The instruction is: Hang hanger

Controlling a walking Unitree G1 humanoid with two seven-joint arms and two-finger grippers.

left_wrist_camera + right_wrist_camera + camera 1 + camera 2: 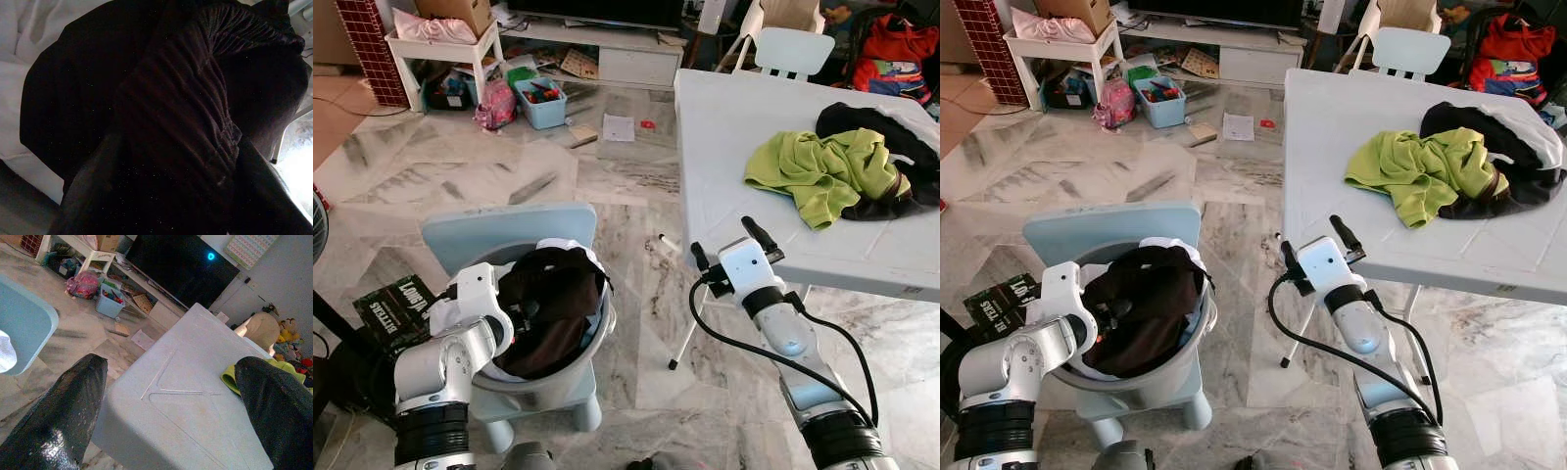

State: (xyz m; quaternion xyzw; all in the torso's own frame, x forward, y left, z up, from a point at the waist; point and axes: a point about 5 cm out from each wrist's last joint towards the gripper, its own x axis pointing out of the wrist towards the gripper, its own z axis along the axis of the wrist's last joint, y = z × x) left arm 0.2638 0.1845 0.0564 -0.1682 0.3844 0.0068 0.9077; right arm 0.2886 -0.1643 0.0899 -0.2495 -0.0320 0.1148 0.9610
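Home living room: television (181, 264), toys (540, 93)

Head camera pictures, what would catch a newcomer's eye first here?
Probably the bright green garment, bunched with dark clothes on the white table ahead to the right. Next, the grey basin heaped with dark brown clothing on a pale blue chair just below, where the left gripper reaches in. The right gripper hovers open near the table's near corner.
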